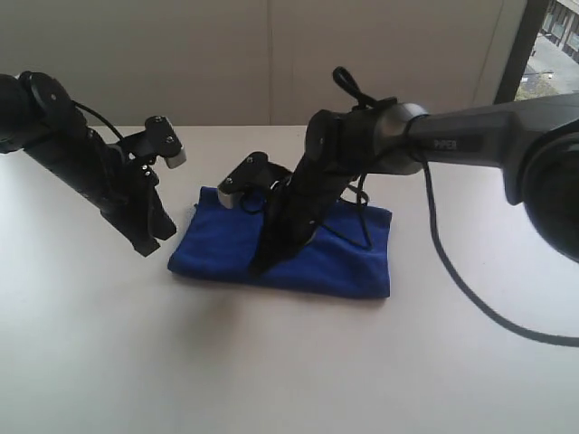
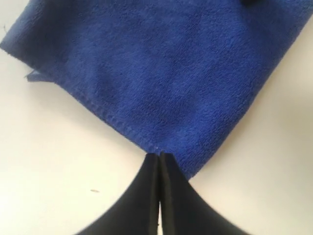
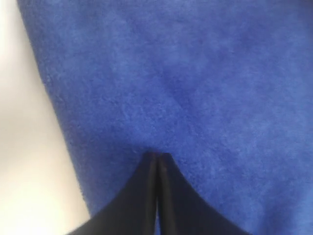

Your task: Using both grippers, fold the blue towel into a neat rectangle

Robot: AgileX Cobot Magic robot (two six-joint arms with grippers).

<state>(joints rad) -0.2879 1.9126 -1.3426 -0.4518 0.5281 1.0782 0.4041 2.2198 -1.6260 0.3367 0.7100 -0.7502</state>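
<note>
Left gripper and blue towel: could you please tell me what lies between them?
Only a narrow strip of bare white table separates the left gripper from the blue towel in the exterior view.

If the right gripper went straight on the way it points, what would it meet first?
Probably the deep blue soft microfibre towel: the right gripper, with jaws shut, points down onto its surface. Whether the tips touch it is unclear.

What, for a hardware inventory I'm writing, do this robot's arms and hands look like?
Both are mostly black. The left arm is matte and blocky; the right arm has a rounded dark grey tube with small white lettering. The left hand and right hand each have two slim black fingers tapering to a point. A thin black cable trails from the right arm.
</note>
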